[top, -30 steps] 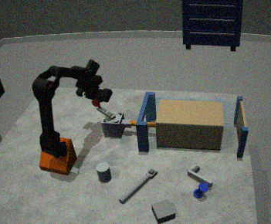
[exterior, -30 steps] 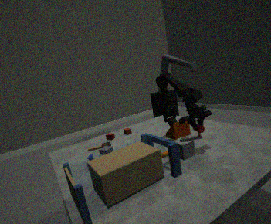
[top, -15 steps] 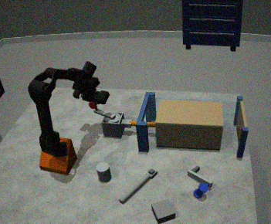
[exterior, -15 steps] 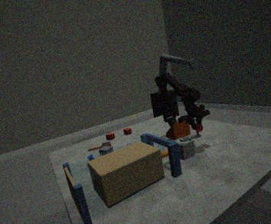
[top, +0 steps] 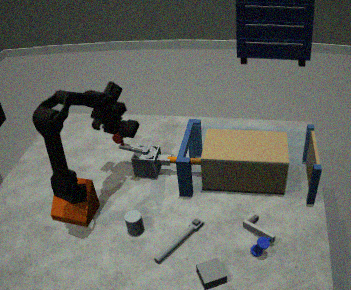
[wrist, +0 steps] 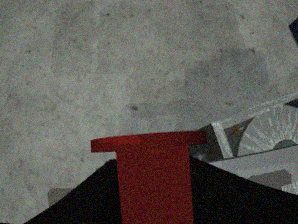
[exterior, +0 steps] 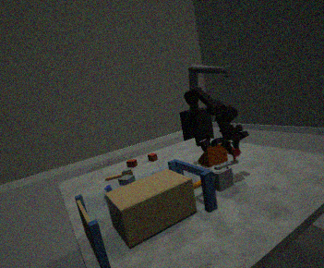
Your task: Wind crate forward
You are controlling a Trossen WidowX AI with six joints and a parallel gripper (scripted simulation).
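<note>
While the winch (top: 146,167) (exterior: 223,179) (wrist: 221,141) is cut off at the right of the wrist view, the red knob (top: 117,139) (exterior: 236,152) (wrist: 155,182) of the handle (top: 135,148) (exterior: 225,164) is shown clamped between the fingers of the gripper (top: 119,135) (exterior: 236,148) (wrist: 148,167). The fingertips are too dark in the top and exterior views for their contact to be traced. The handle is set across the winch top; its square key and the round hole are hidden. The crate (top: 244,162) (exterior: 154,203) is seated flat behind the blue frame (top: 184,175) (exterior: 210,191), its front apart from it. The orange strap (top: 195,161) (exterior: 197,184) is run through the frame and partly concealed by it. The clear panels cannot be made out. The rear post (exterior: 98,245) is cropped at the exterior view's lower edge.
</note>
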